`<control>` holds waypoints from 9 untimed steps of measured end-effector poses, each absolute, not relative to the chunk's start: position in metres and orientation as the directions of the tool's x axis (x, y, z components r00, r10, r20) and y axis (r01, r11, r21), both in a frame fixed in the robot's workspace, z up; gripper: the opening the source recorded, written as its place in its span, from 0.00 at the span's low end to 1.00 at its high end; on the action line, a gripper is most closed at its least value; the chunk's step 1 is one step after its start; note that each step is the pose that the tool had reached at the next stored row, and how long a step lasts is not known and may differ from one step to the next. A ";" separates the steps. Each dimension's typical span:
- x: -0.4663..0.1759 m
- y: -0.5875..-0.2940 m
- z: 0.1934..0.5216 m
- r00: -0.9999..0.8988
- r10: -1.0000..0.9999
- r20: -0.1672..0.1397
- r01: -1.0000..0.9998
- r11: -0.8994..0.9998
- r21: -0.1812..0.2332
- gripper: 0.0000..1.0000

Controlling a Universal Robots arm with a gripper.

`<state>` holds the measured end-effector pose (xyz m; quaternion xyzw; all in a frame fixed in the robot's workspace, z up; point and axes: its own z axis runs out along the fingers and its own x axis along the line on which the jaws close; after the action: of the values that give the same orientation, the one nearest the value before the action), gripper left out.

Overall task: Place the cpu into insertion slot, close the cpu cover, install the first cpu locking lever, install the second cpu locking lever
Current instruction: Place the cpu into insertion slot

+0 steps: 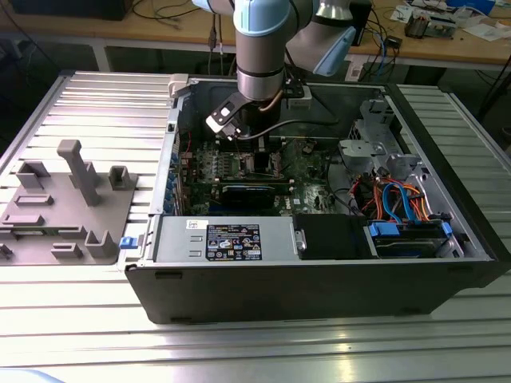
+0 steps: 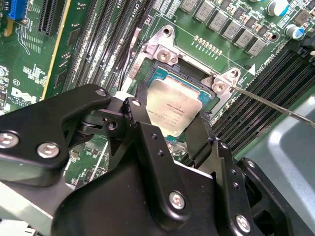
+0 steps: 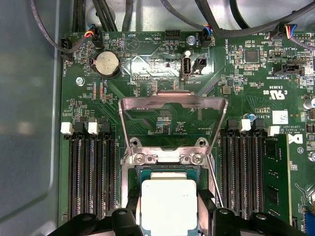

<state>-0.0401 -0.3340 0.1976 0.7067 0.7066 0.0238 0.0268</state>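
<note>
Ribbed aluminium table (image 1: 80,88) carries an open computer case (image 1: 319,287). A grey fixture tray (image 1: 48,231) lies outside the case, toward the exterior view's left and well apart from the insertion slot. The arm (image 1: 259,48) comes down from above into the case. The gripper (image 1: 259,155) is over the green motherboard (image 1: 307,171), with the case walls on all sides. A drive cage with blue and orange cables (image 1: 403,203) is off toward the exterior view's right of the slot.

In both wrist views, the insertion slot (image 3: 165,158) (image 2: 165,66) sits between two banks of black memory slots (image 3: 91,182). The cpu cover (image 3: 138,103) is swung fully open and hinged at the slot's far edge, so the slot mouth is unobstructed. A thin wire locking lever (image 2: 275,104) (image 3: 215,184) runs out from one corner of the slot, just beside the nearer finger. A coin cell battery (image 3: 107,64) is beyond the cover, well apart from the slot.

The gripper (image 2: 172,109) (image 3: 170,201) has its black fingers (image 2: 197,137) clamped on opposite edges of the cpu (image 2: 174,105) (image 3: 167,209). The cpu's silver top faces up, and it sits directly over the slot.

In the second wrist view the cpu looks slightly tilted against the slot rim. Whether it is seated, I cannot tell. The first wrist view shows the open cover, and the exterior view shows the clearance to the case walls.
</note>
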 end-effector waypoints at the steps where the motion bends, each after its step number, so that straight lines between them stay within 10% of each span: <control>1: -0.040 -0.334 0.198 0.000 1.000 -0.004 0.997 0.000 0.071 0.54; 9: -0.040 -0.334 0.197 0.000 1.000 -0.004 0.997 0.000 0.071 0.61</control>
<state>-0.0401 -0.3339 0.1974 0.7067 0.7066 0.0238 0.0268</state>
